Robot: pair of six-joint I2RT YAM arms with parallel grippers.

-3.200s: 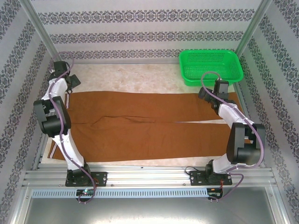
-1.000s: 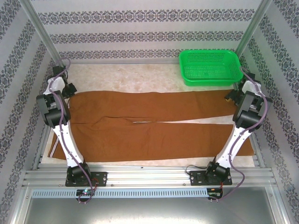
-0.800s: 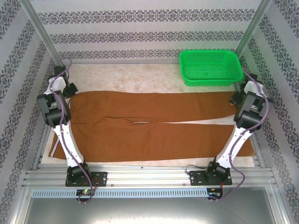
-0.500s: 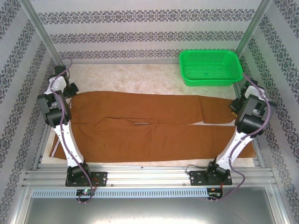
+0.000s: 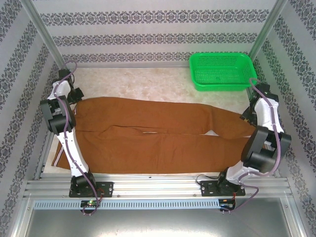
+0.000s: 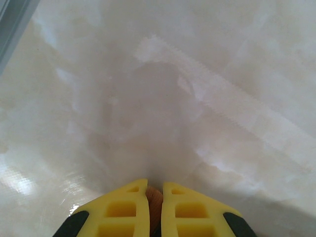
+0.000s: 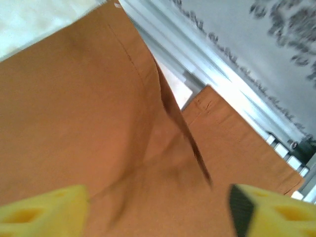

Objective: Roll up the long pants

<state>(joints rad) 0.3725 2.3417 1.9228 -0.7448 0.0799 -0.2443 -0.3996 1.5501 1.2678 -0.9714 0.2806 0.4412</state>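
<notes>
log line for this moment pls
left gripper: shut on long pants waist end | right gripper: open over leg hems | pants: flat, unrolled

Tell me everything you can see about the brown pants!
The long pants are plain rust-brown cloth, lying flat across the pale table, waist left, legs stretching right. The far leg slants toward the near one, its end wrinkled. The left gripper pinches cloth at the waist; the right gripper hangs open above the leg ends.

White-black arms, purple cables, yellow fingers
</notes>
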